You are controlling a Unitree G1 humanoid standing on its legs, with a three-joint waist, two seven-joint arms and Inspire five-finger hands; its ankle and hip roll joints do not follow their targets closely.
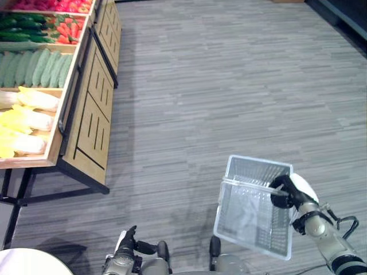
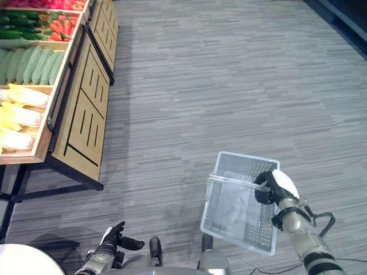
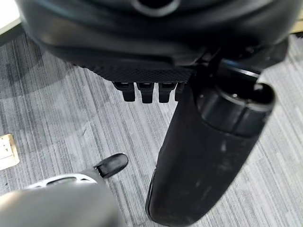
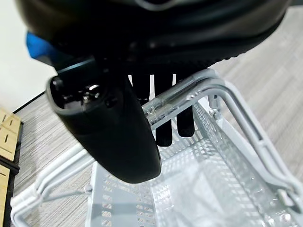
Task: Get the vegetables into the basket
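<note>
— What have the fingers got on your side?

— My right hand has its fingers curled under the basket's handle, thumb over it, clamped on the bar. The white mesh basket hangs just below those fingers, tilted, with nothing in it that I can see (only the bare mesh floor shows).

— And the other one?

— My left hand sits low at my side over the grey carpet. In its own wrist view the fingers look fairly straight and relaxed, a little apart, touching nothing.

— Where are the vegetables, then?

— Well apart from both sets of fingers, far out ahead and to the left of the left hand, on a wooden display stand. Working outward from the nearest compartment: pale cabbages with yellow leaves, then a row of light green gourds, then dark cucumbers beside orange-red carrots. The basket is held on the opposite side, to the right, with open carpet between it and the stand.
</note>
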